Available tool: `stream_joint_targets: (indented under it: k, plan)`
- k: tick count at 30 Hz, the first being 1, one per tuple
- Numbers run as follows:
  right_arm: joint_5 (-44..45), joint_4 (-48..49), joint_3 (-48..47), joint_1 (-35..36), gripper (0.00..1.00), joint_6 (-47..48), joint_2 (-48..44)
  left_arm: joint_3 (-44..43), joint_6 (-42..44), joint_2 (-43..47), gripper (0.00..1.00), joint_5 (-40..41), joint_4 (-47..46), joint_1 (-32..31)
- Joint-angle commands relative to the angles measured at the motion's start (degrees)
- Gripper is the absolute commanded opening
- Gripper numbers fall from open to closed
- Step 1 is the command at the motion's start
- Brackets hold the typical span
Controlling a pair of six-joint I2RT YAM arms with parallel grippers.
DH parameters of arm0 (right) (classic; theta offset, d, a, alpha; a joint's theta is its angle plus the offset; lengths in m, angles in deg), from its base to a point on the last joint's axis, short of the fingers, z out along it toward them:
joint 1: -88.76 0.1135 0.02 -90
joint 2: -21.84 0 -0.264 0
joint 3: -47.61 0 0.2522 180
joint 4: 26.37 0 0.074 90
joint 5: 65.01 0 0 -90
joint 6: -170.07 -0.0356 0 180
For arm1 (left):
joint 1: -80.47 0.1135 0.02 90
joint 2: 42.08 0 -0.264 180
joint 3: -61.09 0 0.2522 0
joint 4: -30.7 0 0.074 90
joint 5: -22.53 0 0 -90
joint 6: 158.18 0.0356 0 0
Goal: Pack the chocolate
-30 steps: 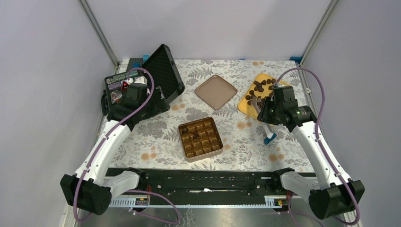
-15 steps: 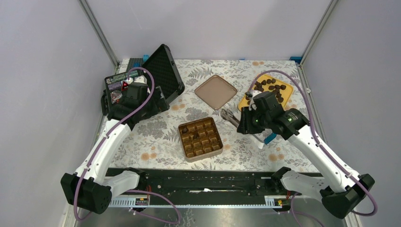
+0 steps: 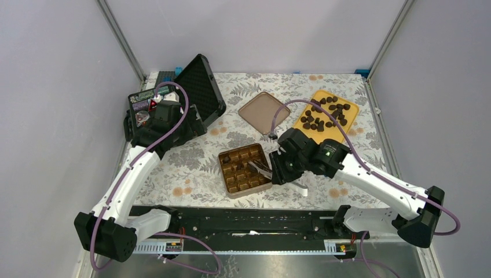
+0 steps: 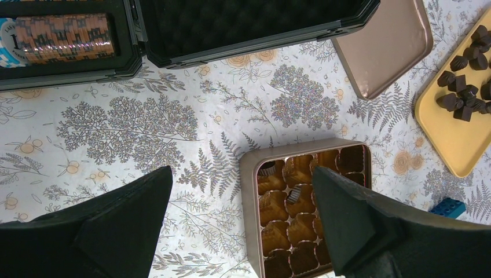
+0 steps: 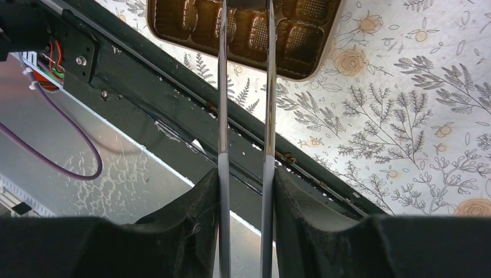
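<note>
Several dark chocolate pieces (image 3: 324, 113) lie on the yellow tray (image 3: 352, 113) at the back right. Two more pieces (image 3: 227, 157) (image 4: 294, 193) sit in compartments of the golden-brown tin (image 3: 252, 190) at centre front. My right gripper (image 3: 278, 165) (image 5: 246, 174) is shut on metal tongs (image 5: 269, 87), whose arms reach over the tin's right half. Their tips run off the top of the right wrist view, so I cannot tell if they hold a piece. My left gripper (image 4: 241, 174) hangs wide open and empty, high by the front of the black case, back left of the tin.
The flat brown lid (image 3: 264, 112) lies behind the tin. An open black case (image 3: 200, 95) with poker chips (image 4: 61, 37) stands at the back left. A blue brick (image 4: 449, 207) lies right of the tin. The black rail (image 3: 249, 220) runs along the near edge.
My right arm has swung left and forward from the yellow tray to the tin, carrying the tongs. The left arm has not moved.
</note>
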Motion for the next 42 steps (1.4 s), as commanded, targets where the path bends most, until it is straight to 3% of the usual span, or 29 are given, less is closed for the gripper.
stream_joint_targets:
  k: [1, 6, 9, 15, 18, 21, 26, 29, 31, 37, 42]
  plan:
    - [0.5, 3.4, 0.6, 1.5, 0.21, -1.2, 0.9, -2.0, -0.5, 0.6, 0.99, 1.2, -1.1, 0.3]
    - [0.6, 3.2, 1.9, 1.8, 0.26, -1.1, 2.0, -1.9, -0.3, 1.0, 0.99, 1.3, -1.1, 0.3]
    - [0.3, 3.4, 2.7, 1.9, 0.33, -1.1, 2.4, -1.8, -0.4, 0.9, 0.99, 1.1, -1.2, 0.3]
    - [0.9, 4.1, 2.7, 2.1, 0.56, -1.0, 3.0, -1.9, -0.7, 0.7, 0.99, 0.8, -1.2, 0.3]
    - [2.1, 3.9, 2.3, 2.1, 0.58, -1.0, 3.1, -1.8, -0.8, 0.7, 0.99, 0.7, -1.2, 0.3]
    - [3.7, 3.5, 1.7, 2.1, 0.52, -0.9, 3.1, -1.5, -0.8, 0.8, 0.99, 0.6, -1.3, 0.2]
    - [9.0, 3.1, -1.5, 2.1, 0.2, -0.6, 1.5, -1.3, -0.8, 1.0, 0.99, 0.6, -1.4, 0.3]
    - [10.1, 4.0, -2.3, 2.1, 0.17, -0.3, 1.4, -1.0, -0.9, 1.1, 0.99, 0.4, -1.8, 0.3]
    - [9.6, 4.4, -1.8, 2.1, 0.22, -0.4, 2.2, -1.0, -1.0, 1.1, 0.99, 0.0, -1.9, 0.3]
    - [11.1, 7.0, 4.8, 2.1, 0.51, -1.9, 1.4, -0.4, -1.0, 1.1, 0.99, -0.5, -2.3, 0.3]
    - [7.1, 10.4, 11.6, 2.1, 0.58, -2.6, 1.7, 0.3, -1.3, 1.0, 0.99, -1.1, -2.9, 0.3]
